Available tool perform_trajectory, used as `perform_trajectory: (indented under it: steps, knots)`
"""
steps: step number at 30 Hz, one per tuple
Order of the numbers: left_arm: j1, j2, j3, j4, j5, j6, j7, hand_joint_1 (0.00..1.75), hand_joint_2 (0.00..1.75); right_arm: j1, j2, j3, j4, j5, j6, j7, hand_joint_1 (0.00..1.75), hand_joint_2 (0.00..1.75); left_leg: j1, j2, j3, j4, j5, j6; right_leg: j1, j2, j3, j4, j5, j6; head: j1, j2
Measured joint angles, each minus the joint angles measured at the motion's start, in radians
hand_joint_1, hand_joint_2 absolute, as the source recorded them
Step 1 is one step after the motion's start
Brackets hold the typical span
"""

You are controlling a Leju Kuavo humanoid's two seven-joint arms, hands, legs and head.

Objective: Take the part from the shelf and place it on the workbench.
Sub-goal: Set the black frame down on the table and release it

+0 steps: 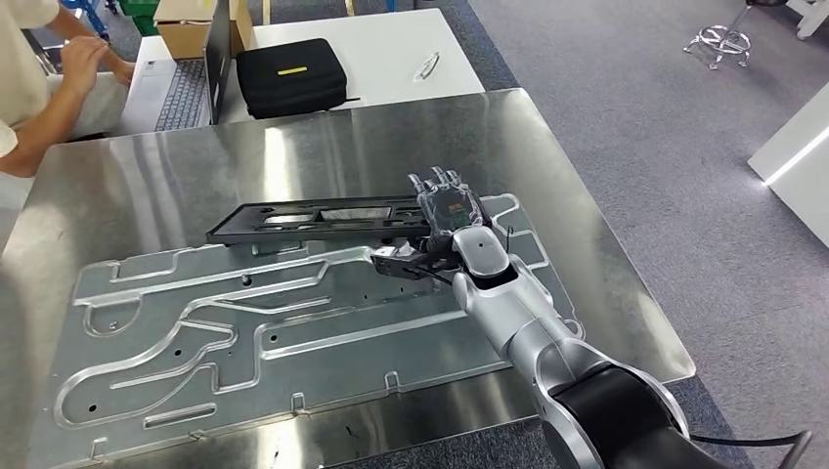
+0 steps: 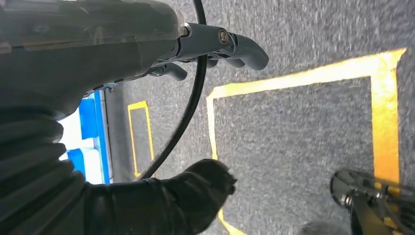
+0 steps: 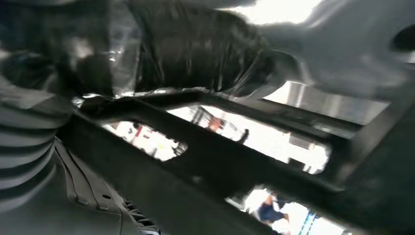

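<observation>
Steel covers the whole workbench, a brushed sheet that mirrors the lights, and on it lies a big pressed metal panel with raised ribs and cut-outs. Above the panel's far edge the part, a long flat black frame with windows through it, is carried roughly level by the right hand, whose fingers are stretched out at 1 end while the other end juts out unsupported toward the robot's left. It looks stiff and fairly light, probably moulded plastic (a guess from its thin ribs), so an end grip may let it droop or twist; a hold nearer the middle would steady it. The left hand hangs over grey carpet, fingers curled, holding nothing.
</observation>
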Motion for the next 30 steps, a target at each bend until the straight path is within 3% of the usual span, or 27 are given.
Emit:
perform_trajectory:
  steps: [2, 4, 19, 21, 22, 25, 26, 27, 28, 30]
  knots:
    - [0.000, -0.002, 0.000, 0.000, 0.001, 0.006, -0.001, 0.00, 0.00, 0.000, 0.000, 0.000, 0.001, -0.001, 0.001, -0.005, 0.00, 0.00, -0.003, -0.005, 0.006, 0.004, -0.007, -0.005, 0.005, 0.006, 0.041, -0.120, 0.064, -0.013, 0.000, 0.000]
    - [0.000, -0.003, 0.000, 0.000, 0.003, 0.007, -0.002, 0.00, 0.00, 0.001, 0.002, 0.000, 0.001, -0.002, 0.004, -0.010, 0.00, 0.00, -0.007, -0.007, 0.004, 0.008, -0.012, -0.007, 0.007, 0.010, 0.061, -0.168, 0.073, -0.016, 0.000, 0.000]
    - [0.000, -0.002, 0.003, 0.000, 0.010, 0.007, 0.001, 0.00, 0.00, 0.015, 0.043, 0.006, -0.049, -0.011, -0.038, -0.055, 0.00, 0.00, -0.009, -0.007, 0.006, 0.007, -0.010, -0.006, 0.004, 0.010, 0.067, -0.174, 0.075, -0.011, -0.001, 0.000]
    - [0.000, -0.003, 0.003, 0.000, 0.011, 0.008, 0.002, 0.00, 0.00, 0.021, 0.048, 0.014, -0.070, -0.009, -0.054, -0.063, 0.00, 0.00, -0.003, -0.005, 0.010, -0.003, 0.000, -0.003, 0.005, 0.009, 0.066, -0.165, 0.064, -0.005, -0.001, 0.000]
    - [0.000, -0.003, 0.004, 0.000, 0.011, 0.009, 0.003, 0.00, 0.00, 0.025, 0.049, 0.022, -0.086, -0.007, -0.065, -0.071, 0.00, 0.00, 0.000, -0.003, 0.012, -0.010, 0.005, 0.000, 0.005, 0.009, 0.060, -0.145, 0.043, -0.002, -0.001, 0.000]
    - [0.000, -0.004, 0.004, 0.000, 0.011, 0.015, 0.006, 0.00, 0.00, 0.053, 0.051, 0.060, -0.152, -0.004, -0.079, -0.090, 0.00, 0.00, 0.003, 0.001, 0.006, -0.015, 0.013, 0.003, -0.001, 0.008, 0.004, 0.016, -0.067, 0.008, 0.000, 0.000]
    - [0.000, -0.004, 0.004, 0.000, 0.011, 0.016, 0.006, 0.00, 0.00, 0.067, 0.051, 0.078, -0.178, -0.004, -0.081, -0.092, 0.00, 0.00, 0.003, 0.002, 0.001, -0.013, 0.015, 0.003, -0.004, 0.008, -0.013, 0.070, -0.091, 0.012, 0.000, 0.000]
    - [0.000, -0.004, 0.004, 0.000, 0.012, 0.018, 0.006, 0.00, 0.00, 0.082, 0.051, 0.095, -0.206, -0.003, -0.085, -0.092, 0.00, 0.00, 0.003, 0.003, -0.004, -0.010, 0.017, 0.002, -0.007, 0.008, -0.017, 0.095, -0.096, 0.014, 0.000, 0.000]
    - [0.000, -0.005, 0.004, 0.000, 0.012, 0.019, 0.006, 0.00, 0.00, 0.094, 0.051, 0.113, -0.234, 0.000, -0.094, -0.091, 0.00, 0.00, 0.004, 0.003, -0.009, -0.007, 0.019, 0.000, -0.010, 0.007, -0.001, 0.080, -0.082, 0.016, 0.000, 0.000]
    - [0.000, -0.007, 0.004, 0.000, 0.014, 0.021, 0.006, 0.00, 0.00, 0.113, 0.051, 0.146, -0.294, 0.009, -0.119, -0.086, 0.00, 0.00, 0.005, 0.002, -0.021, 0.003, 0.023, -0.006, -0.014, 0.008, 0.076, -0.046, -0.031, 0.015, 0.000, 0.000]
